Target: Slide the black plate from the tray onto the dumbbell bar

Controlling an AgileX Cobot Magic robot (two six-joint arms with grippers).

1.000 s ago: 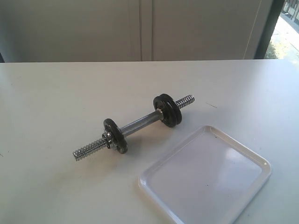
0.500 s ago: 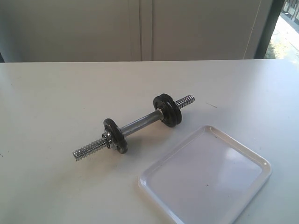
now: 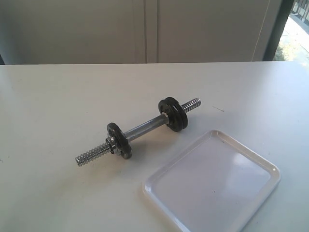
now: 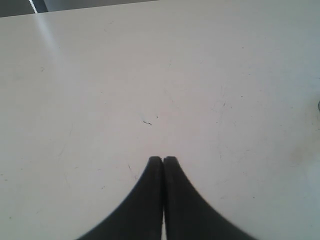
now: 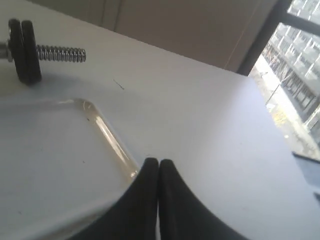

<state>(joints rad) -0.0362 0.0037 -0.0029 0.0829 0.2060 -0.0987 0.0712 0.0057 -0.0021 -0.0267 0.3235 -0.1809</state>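
Dumbbell bar (image 3: 145, 128), threaded chrome, lies beside glossy tray (image 3: 212, 186); left fingers (image 4: 150, 200), right fingers (image 5: 142, 200) clenched.

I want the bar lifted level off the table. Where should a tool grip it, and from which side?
Probably the smooth middle of the bar, from above, jaws across it. It lies flat on the table, and the black discs near both ends lift that stretch clear and balance it.
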